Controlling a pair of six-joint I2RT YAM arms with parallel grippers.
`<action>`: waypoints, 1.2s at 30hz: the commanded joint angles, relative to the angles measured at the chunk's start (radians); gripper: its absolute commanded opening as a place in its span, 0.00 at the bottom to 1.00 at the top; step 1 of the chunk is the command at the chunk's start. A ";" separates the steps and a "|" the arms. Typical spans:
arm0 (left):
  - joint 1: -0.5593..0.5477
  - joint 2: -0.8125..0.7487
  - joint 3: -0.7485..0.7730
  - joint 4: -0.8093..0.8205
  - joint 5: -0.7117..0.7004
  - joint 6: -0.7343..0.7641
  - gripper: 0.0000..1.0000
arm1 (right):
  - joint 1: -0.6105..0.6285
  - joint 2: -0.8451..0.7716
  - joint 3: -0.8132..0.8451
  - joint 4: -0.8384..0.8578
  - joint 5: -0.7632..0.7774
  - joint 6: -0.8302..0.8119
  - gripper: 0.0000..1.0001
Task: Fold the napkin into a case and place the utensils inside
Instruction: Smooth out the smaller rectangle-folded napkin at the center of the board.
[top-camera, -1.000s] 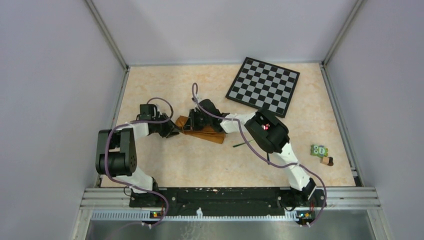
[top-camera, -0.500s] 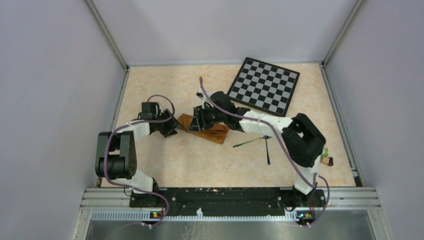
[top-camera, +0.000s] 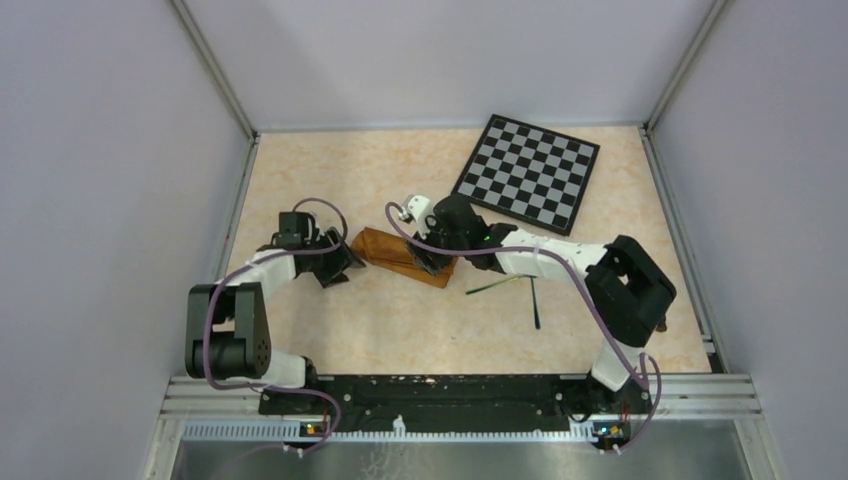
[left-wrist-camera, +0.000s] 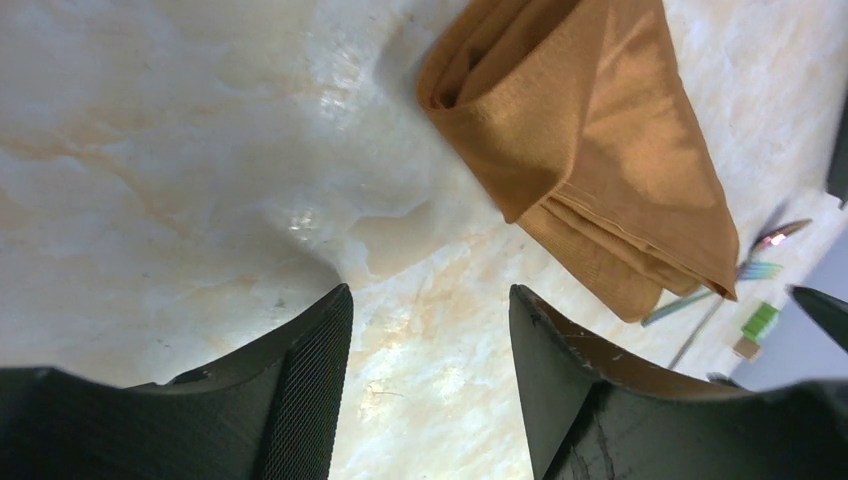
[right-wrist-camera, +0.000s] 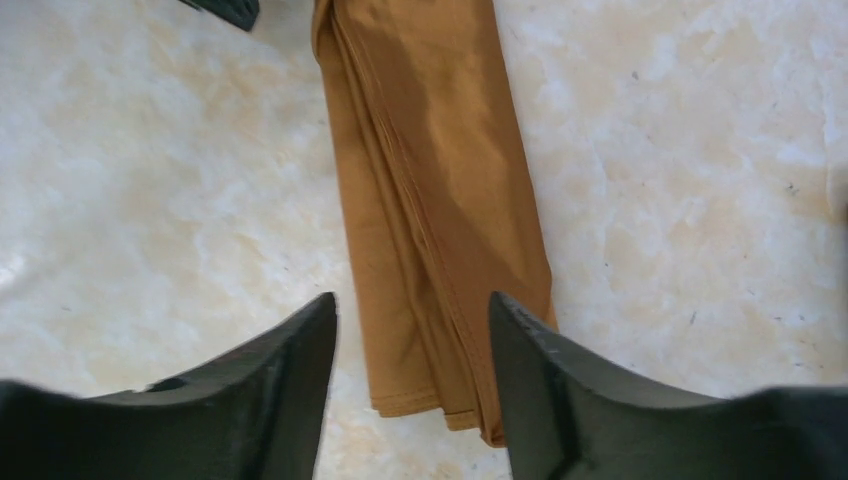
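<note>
The napkin (top-camera: 395, 255) lies folded into a narrow rust-brown case on the table, also seen in the left wrist view as the napkin (left-wrist-camera: 590, 150) and in the right wrist view as the napkin (right-wrist-camera: 430, 200). My left gripper (top-camera: 335, 266) is open just left of its left end, and my left gripper (left-wrist-camera: 430, 300) holds nothing. My right gripper (top-camera: 432, 262) hovers open over the right end; the cloth's hem lies below the fingers of my right gripper (right-wrist-camera: 412, 310). The utensils lie right of the case: a thin fork (top-camera: 495, 285) and a dark spoon (top-camera: 535, 303), its reddish bowl (left-wrist-camera: 780, 234) visible.
The black-and-grey checkered board (top-camera: 527, 173) lies at the back right. A small green object (left-wrist-camera: 760, 320) sits beyond the utensils. The right arm's elbow (top-camera: 630, 290) stands at the right side of the table, near the metal edge rail (top-camera: 690, 260).
Both grippers have opened and let go of the cloth. The left gripper has barely moved. The right arm's elbow has swung right, uncovering the utensils.
</note>
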 joint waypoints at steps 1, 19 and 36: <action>0.005 -0.005 -0.040 0.066 0.161 -0.021 0.64 | 0.005 0.017 0.027 -0.028 0.062 -0.111 0.51; -0.107 0.160 -0.176 0.446 0.279 -0.295 0.42 | 0.070 0.183 0.069 0.013 0.188 -0.184 0.44; -0.159 0.189 -0.137 0.412 0.205 -0.283 0.38 | 0.049 0.095 0.071 0.024 0.123 -0.125 0.40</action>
